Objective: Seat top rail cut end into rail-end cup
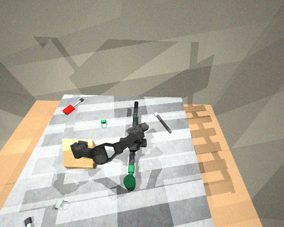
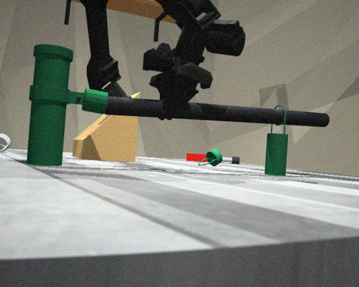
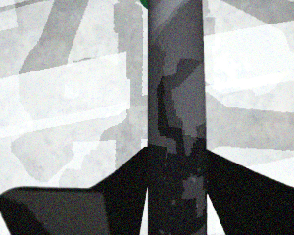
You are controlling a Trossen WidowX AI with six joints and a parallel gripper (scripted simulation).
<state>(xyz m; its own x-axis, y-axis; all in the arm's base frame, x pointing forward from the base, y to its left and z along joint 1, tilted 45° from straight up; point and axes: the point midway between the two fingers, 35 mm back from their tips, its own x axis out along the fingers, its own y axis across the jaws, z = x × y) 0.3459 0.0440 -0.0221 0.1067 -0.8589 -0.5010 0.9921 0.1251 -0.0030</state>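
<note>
Rail (image 1: 131, 157) (image 2: 235, 114) (image 3: 177, 98), one, is gripped by one gripper (image 1: 135, 146) (image 2: 167, 115) (image 3: 171, 152) between two green posts (image 1: 129, 181) (image 2: 48, 130) (image 2: 276, 154).

Grey-and-white patterned tabletop (image 1: 146, 207) (image 2: 111, 216) beneath two green posts, wooden block (image 1: 75, 153) (image 2: 118, 142), red-headed tool (image 1: 68, 109) (image 2: 195, 157).

The rail (image 1: 131, 157) (image 2: 241, 114) (image 3: 176, 108) looks smooth and matt, with a faint sheen (it could pass for dark metal). The big post (image 1: 129, 181) (image 2: 48, 130) and end cup (image 1: 131, 169) (image 2: 95, 100) look like smooth, low-gloss green plastic. The wedge block (image 1: 75, 156) (image 2: 118, 142) shows fine wood grain. The tabletop (image 1: 93, 210) (image 2: 111, 216) looks like mottled, matt stone; the gripper (image 1: 135, 146) (image 2: 166, 115) (image 3: 171, 152) is dull black.
</note>
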